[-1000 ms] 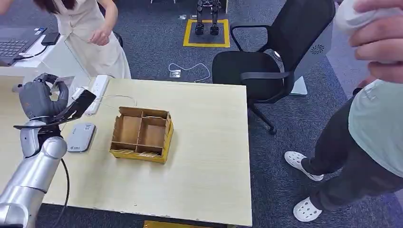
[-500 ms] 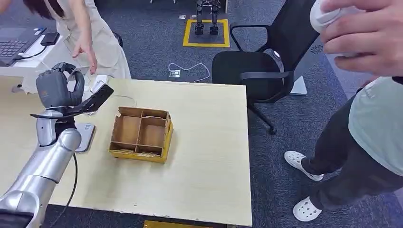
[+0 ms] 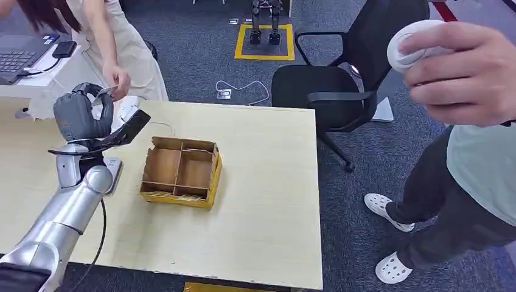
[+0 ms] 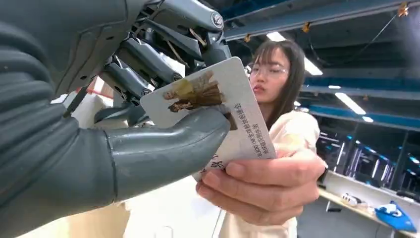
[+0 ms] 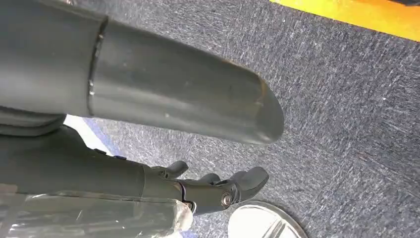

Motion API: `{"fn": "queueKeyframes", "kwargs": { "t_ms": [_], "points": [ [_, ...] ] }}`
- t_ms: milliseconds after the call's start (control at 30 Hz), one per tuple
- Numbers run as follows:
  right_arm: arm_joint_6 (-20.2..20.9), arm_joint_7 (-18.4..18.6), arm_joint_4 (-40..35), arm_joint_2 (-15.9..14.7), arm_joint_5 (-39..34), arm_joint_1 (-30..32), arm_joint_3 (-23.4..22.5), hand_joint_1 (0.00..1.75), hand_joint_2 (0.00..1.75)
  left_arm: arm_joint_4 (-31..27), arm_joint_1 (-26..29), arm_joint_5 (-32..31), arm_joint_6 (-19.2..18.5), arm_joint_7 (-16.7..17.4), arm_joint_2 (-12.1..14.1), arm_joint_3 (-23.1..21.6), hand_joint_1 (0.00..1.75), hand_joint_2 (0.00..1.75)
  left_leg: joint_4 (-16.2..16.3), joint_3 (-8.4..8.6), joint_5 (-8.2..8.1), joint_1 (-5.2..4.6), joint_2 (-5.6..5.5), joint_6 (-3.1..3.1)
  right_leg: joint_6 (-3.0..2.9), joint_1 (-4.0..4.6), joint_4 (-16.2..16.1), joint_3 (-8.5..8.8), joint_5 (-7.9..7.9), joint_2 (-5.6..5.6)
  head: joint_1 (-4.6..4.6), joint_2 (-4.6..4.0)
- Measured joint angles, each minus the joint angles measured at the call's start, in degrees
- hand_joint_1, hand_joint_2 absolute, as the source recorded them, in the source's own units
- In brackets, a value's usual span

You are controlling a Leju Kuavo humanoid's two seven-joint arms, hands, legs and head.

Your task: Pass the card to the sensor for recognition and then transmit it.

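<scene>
The card [image 4: 233, 106] is pinched by the left robot hand [image 4: 148, 99] above the bench [image 3: 268, 158], with a person's hand [image 4: 262, 186] gripping its free edge. Being thin, stiff and probably slick, it is best held by its flat faces.

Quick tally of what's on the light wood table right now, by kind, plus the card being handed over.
Card, held by the left hand and a person's hand: 1
Cardboard box: 1
Sensor, partly behind the arm: 1
Power strip: 1
Total: 4
</scene>
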Motion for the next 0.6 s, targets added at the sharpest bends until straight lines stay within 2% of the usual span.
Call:
{"fn": "queueKeyframes", "kwargs": {
  "t_ms": [67, 167, 200, 333, 467, 600],
  "points": [
    [0.0, 0.0, 0.1, 0.1, -0.3, -0.1, 0.1, 0.00, 0.00, 0.5, 0.0, -1.7, -0.1, 2.0, -0.2, 0.0, 1.75, 1.75, 0.0, 0.00, 0.00, 0.00, 0.01, 0.00, 0.00, 0.00, 0.0, 0.00, 0.00, 0.00, 0.00, 0.00],
    [-0.1, -0.1, 0.2, 0.1, -0.8, -0.3, 0.5, 0.00, 0.00, 1.2, 0.0, -3.0, -0.9, 2.7, -0.3, 0.0, 1.75, 1.75, 0.0, 0.00, 0.00, 0.00, 0.02, 0.00, 0.00, 0.00, 0.0, 0.00, 0.00, 0.02, 0.02, 0.00],
    [-0.1, -0.1, 0.2, 0.2, -1.0, -0.3, 0.7, 0.00, 0.00, 1.4, 0.0, -3.2, -0.9, 2.6, -0.2, 0.0, 0.00, 1.75, 0.0, 0.00, 0.00, 0.00, 0.02, 0.00, 0.00, 0.00, 0.0, 0.00, 0.00, 0.02, 0.02, 0.00],
    [-0.1, -0.5, 0.5, 0.2, -1.2, -0.5, 1.4, 0.00, 0.00, 2.1, 0.3, -1.9, -0.8, 0.7, 0.2, 0.0, 0.00, 1.75, 0.0, -0.03, -0.01, 0.00, 0.00, 0.01, 0.00, 0.00, 0.0, -0.01, -0.01, 0.00, 0.02, 0.00],
    [-0.1, -0.6, 0.6, 0.3, -1.7, -0.6, 1.6, 0.00, 0.00, 2.6, 0.6, -1.0, -0.9, 0.4, 0.3, 0.0, 0.00, 1.75, 0.0, -0.04, -0.04, 0.00, -0.01, 0.02, 0.01, 0.00, 0.0, -0.02, -0.01, 0.00, 0.02, 0.00],
    [-0.2, -0.6, 0.8, 0.3, -1.7, -0.7, 1.9, 0.00, 0.00, 2.6, 0.8, 3.7, -5.1, -0.5, 0.2, 0.0, 0.00, 1.75, 0.0, -0.03, -0.04, 0.00, -0.01, 0.02, 0.01, 0.00, 0.0, -0.02, -0.01, 0.00, 0.00, 0.00]
  ]
}}
